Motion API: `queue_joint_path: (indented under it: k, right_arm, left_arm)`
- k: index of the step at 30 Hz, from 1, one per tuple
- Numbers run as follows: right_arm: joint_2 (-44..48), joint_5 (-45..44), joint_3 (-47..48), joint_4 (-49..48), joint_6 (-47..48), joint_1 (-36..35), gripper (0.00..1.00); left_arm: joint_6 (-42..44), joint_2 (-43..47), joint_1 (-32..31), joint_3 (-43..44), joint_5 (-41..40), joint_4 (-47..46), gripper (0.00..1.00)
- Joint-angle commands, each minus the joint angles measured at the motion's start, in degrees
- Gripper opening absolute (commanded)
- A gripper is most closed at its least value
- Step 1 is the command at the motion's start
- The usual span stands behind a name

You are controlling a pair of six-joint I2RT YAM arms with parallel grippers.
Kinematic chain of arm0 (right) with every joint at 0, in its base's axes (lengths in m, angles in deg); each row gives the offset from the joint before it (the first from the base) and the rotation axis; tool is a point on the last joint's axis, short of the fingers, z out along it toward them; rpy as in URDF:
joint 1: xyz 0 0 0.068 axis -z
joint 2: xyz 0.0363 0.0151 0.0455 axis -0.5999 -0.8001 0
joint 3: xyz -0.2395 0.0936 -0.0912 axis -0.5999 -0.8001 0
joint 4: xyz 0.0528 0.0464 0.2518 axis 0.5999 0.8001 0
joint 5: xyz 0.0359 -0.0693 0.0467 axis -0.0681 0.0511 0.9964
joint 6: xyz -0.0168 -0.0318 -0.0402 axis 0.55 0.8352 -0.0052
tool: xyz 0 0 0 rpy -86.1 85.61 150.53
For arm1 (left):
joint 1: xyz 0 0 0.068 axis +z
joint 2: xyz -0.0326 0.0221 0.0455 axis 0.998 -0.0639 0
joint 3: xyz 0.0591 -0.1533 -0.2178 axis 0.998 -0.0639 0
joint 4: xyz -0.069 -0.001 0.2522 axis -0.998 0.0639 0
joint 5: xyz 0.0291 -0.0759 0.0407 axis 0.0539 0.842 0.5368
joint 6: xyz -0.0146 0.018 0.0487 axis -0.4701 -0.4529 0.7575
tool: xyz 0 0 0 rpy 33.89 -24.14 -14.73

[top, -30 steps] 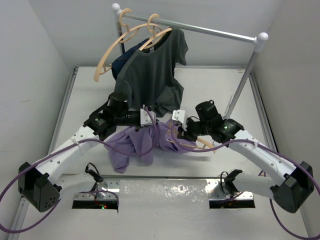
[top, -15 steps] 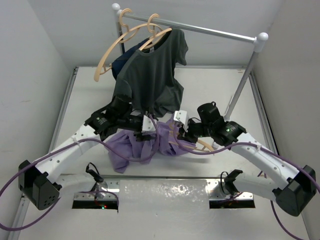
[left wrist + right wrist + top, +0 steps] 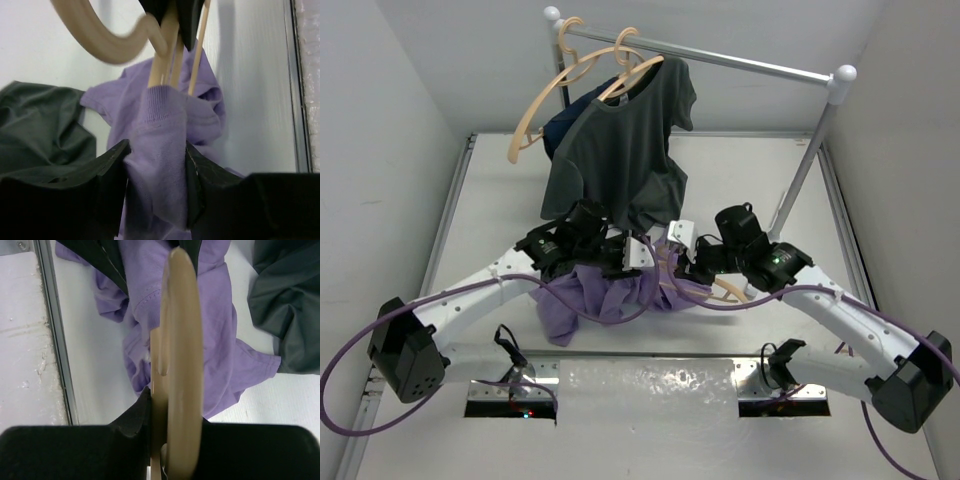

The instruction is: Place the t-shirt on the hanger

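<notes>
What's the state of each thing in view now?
t-shirt: bunched up, not yet hung, hanger poking into it.
hanger: clamped in the right gripper, tip in the t-shirt.
left gripper: jaws either side of a t-shirt fold, grip unclear.
right gripper: shut on the hanger.
dark grey t-shirt: hanging from the rail.
bare hanger: on the rail, empty.
navy garment: behind the grey shirt, mostly hidden.

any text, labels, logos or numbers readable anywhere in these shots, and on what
None can be read.
The lavender t-shirt, the dark grey t-shirt and the wooden hanger are plain, with no print, tag or stamp in view.
The black arm housings show no marking that is legible in these views.
</notes>
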Motion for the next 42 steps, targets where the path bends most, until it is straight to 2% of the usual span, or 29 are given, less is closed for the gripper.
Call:
queue_joint_path:
  k: [1, 4, 5, 6, 7, 11, 14, 16, 17, 18, 19, 21, 25, 29, 33, 34, 35, 36, 37, 38, 39, 40, 41, 42]
  right_arm:
    - [2.45, 2.9, 1.82, -3.55, 1.57, -0.32, 0.0]
    - [2.72, 3.25, 1.82, -3.73, 2.18, -0.5, 0.0]
    - [2.72, 3.42, 1.99, -3.47, 2.53, -0.41, 0.0]
    - [2.63, 3.6, 2.08, -3.46, 2.53, -0.5, 0.0]
    - [2.54, 3.86, 2.43, -3.38, 2.53, -0.41, 0.0]
    - [1.14, 3.78, 3.05, -1.19, 2.97, -0.5, 0.0]
    - [0.08, -3.58, 2.88, -3.62, 0.96, -0.41, 0.01]
    - [-0.36, -9.12, 2.44, -6.52, -3.08, -0.5, 0.14]
    - [-0.44, -14.19, 2.26, -9.67, -4.83, -0.41, 0.39]
    - [-0.79, -16.33, 2.17, -11.27, -8.07, -0.41, 0.48]
    - [-1.67, -17.83, 2.43, -12.24, -9.06, -0.32, 0.61]
    - [-2.99, -20.55, 4.01, -12.6, -12.56, -0.32, 0.99]
    - [-4.31, -26.19, 8.23, -13.57, -19.34, -0.06, 0.99]
    - [-2.73, -30.76, 10.87, -15.06, -27.69, 0.65, 0.99]
    - [0.25, -29.55, 9.04, -17.87, -35.25, 1.88, 0.99]
    - [0.95, -28.32, 7.64, -20.31, -35.87, 1.88, 0.94]
    - [1.83, -27.61, 6.06, -20.77, -37.44, 1.79, 0.79]
    - [2.1, -27.08, 2.3, -20.95, -38.59, 1.62, 0.58]
    - [2.28, -28.9, 0.35, -19.56, -39.3, 0.66, 0.23]
    - [2.37, -31.36, -1.76, -18.24, -41.48, -0.14, 0.15]
    - [2.11, -33.12, -5.18, -17.71, -41.76, -1.36, 0.15]
    - [1.76, -35.14, -6.69, -18.4, -41.94, -3.81, 0.19]
    - [0.71, -35.59, -8.97, -19.54, -43.42, -4.88, 0.33]
    - [0.0, -35.25, -9.69, -21.37, -44.3, -5.85, 0.35]
  left_arm:
    - [0.33, -0.14, 1.06, -0.54, 0.83, -0.26, 0.4]
    - [-0.37, -0.58, 1.24, -0.27, 1.71, -0.17, 0.4]
    - [-0.9, -0.75, 1.33, -0.1, 2.41, -0.09, 0.33]
    - [-1.34, -0.75, 1.33, -0.1, 2.59, -0.35, 0.23]
    - [-2.47, -0.49, 1.42, 0.25, 2.59, -0.96, 0.0]
    - [-9.15, 0.65, 2.47, 0.96, 2.94, -4.56, 0.0]
    - [-12.23, 2.05, 3.52, 1.75, 1.63, -5.36, 0.0]
    - [-14.25, 4.42, 3.96, 1.05, -0.82, -6.58, 0.0]
    - [-14.78, 5.47, 4.05, 0.61, -1.97, -6.85, 0.0]
    - [-15.31, 6.36, 4.05, -0.09, -3.37, -7.03, 0.0]
    - [-15.84, 8.1, 3.97, -0.88, -4.69, -6.94, 0.0]
    - [-18.29, 9.96, 4.05, -4.39, -9.43, -7.11, 0.0]
    - [-25.32, 14.01, 4.14, -10.02, -19.97, -10.18, 0.0]
    - [-25.95, 14.36, 4.14, -11.78, -25.97, -10.46, 0.0]
    - [-27.79, 14.1, 4.14, -12.4, -30.27, -11.77, 0.0]
    - [-28.49, 13.92, 4.23, -12.4, -30.72, -12.21, 0.0]
    - [-29.11, 13.66, 4.4, -12.23, -32.11, -12.65, 0.0]
    - [-29.73, 13.22, 4.49, -12.05, -32.39, -12.91, 0.0]
    - [-31.21, 13.22, 4.58, -11.7, -33.09, -13.96, 0.0]
    - [-31.92, 13.22, 4.49, -11.7, -33.27, -14.67, 0.0]
    - [-32.97, 13.31, 4.58, -11.79, -33.1, -15.72, 0.0]
    - [-33.51, 13.39, 4.58, -12.05, -33.09, -16.43, 0.0]
    - [-33.95, 13.57, 4.58, -12.22, -33.27, -17.13, 0.0]
    - [-34.04, 13.66, 4.58, -12.49, -32.92, -18.18, 0.0]
